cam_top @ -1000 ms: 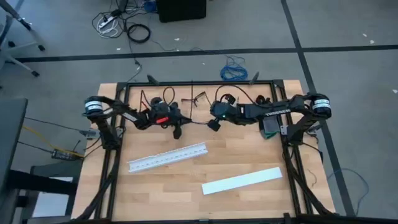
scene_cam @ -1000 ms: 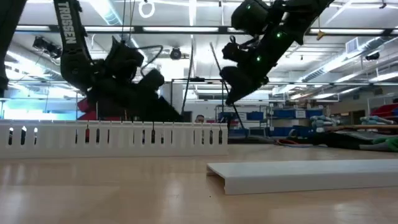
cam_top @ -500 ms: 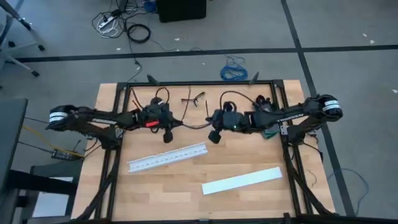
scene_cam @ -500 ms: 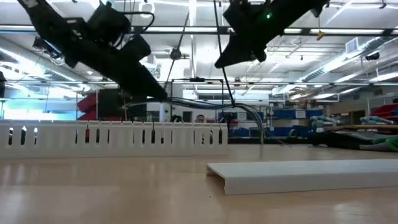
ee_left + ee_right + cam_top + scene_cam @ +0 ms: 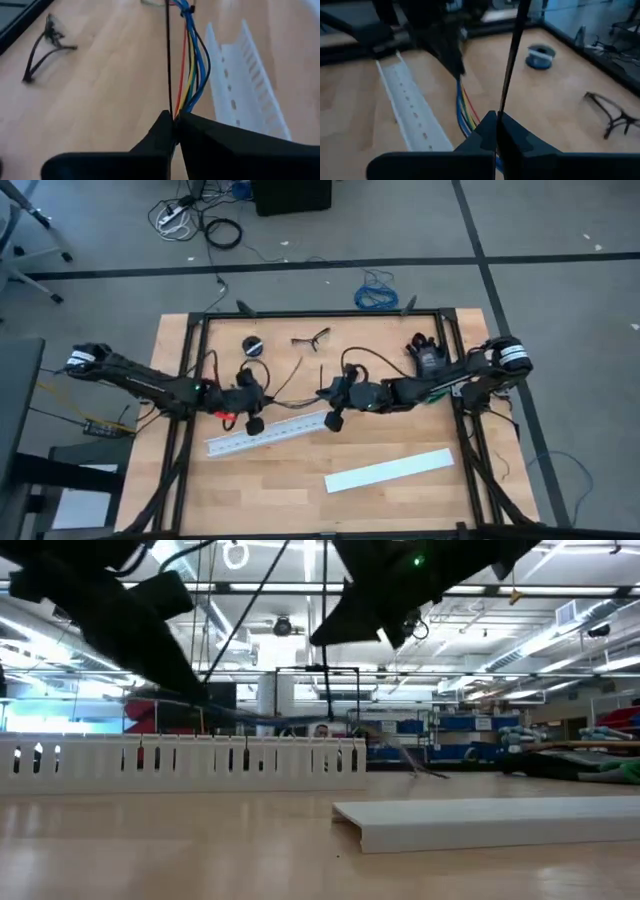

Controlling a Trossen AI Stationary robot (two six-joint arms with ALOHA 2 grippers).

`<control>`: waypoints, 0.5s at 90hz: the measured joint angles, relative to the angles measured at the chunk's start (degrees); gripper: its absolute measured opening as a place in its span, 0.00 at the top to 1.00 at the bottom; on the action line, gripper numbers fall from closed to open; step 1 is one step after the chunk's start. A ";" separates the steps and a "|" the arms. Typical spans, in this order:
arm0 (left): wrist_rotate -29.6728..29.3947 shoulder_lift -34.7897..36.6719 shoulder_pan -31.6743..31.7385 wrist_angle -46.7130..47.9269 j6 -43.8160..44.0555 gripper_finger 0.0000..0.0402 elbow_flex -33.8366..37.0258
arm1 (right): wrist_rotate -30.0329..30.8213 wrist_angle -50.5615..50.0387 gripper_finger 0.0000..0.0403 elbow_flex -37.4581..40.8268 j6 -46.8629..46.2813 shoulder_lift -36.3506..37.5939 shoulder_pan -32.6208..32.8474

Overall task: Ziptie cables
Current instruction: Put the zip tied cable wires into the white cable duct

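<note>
Cables (image 5: 290, 388): strung lengthwise between left tool (image 5: 254, 423) and right tool (image 5: 333, 418), each clamped on an end, above slotted strip (image 5: 268, 433).

Cables (image 5: 290, 383) between both claws

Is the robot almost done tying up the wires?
Partly. One black tie already wraps the cables. Now the left gripper and right gripper each pinch an end, holding the bundle above the white slotted strip. Whether more ties follow is unclear.
</note>
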State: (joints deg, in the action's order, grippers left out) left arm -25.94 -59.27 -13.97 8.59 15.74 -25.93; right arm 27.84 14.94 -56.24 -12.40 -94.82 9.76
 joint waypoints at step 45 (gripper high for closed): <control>-6.18 3.63 -12.72 6.21 14.28 0.99 -0.62 | -0.18 -6.09 1.00 -8.56 -1.86 -3.00 5.73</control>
State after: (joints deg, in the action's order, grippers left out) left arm -32.11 -55.64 -26.69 14.80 30.02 -26.56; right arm 27.66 8.86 -64.81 -14.26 -97.82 15.48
